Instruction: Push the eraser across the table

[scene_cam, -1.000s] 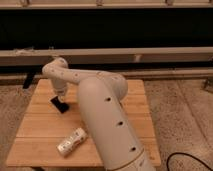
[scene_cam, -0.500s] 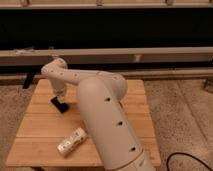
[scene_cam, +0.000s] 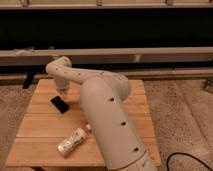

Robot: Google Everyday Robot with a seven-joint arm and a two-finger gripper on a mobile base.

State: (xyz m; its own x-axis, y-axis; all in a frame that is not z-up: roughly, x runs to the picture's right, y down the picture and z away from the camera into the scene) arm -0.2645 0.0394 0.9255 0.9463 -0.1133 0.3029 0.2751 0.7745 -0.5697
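Single camera view, looking down on the table from the arm's side. The table is seen as a square top of light-brown planks, standing on a speckled floor.

The white arm is seen rising from the lower right and reaching over the table toward its far left part. The hand is held low over the far left area of the table, just behind the eraser. Whether the hand is spread or pressed together cannot be told; it is not in contact with the eraser.

The eraser is found lying flat on the left half of the table, toward the far edge, turned at a slant to the planks.

A plastic bottle is noted lying on its side near the front edge, well apart from the eraser
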